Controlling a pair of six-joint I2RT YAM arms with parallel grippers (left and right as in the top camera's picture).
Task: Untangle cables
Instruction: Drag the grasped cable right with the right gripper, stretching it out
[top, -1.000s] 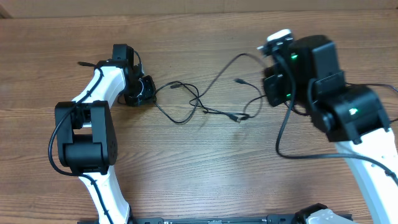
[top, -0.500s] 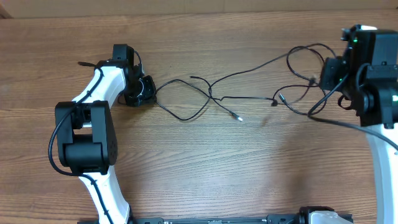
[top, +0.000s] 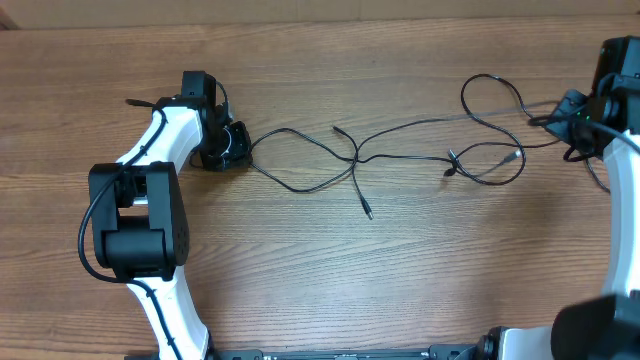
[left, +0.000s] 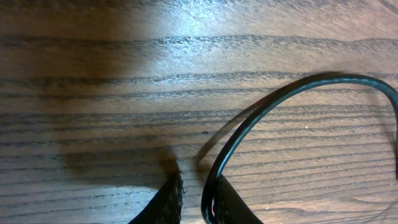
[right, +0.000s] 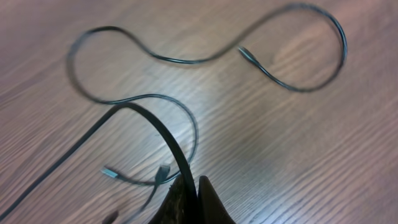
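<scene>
left arm (top: 140, 225): white shells, chunky black joint housings, thin black wire (top: 83, 240) looping alongside | right arm (top: 626, 230): same white shell, black block on top, green light (top: 583, 113) glowing | left fingertips (left: 166, 198): black, woven-looking texture | right fingertips (right: 211, 199): dark, tapering to narrow tips

A brown wooden table (top: 300, 290) shows grain running left to right. Thin black cables (top: 356, 160) stretch across its far half from the left side to the right edge. They cross around the middle and form loops at the far right. One loose plug (top: 369, 213) lies just nearer than that crossing.
</scene>
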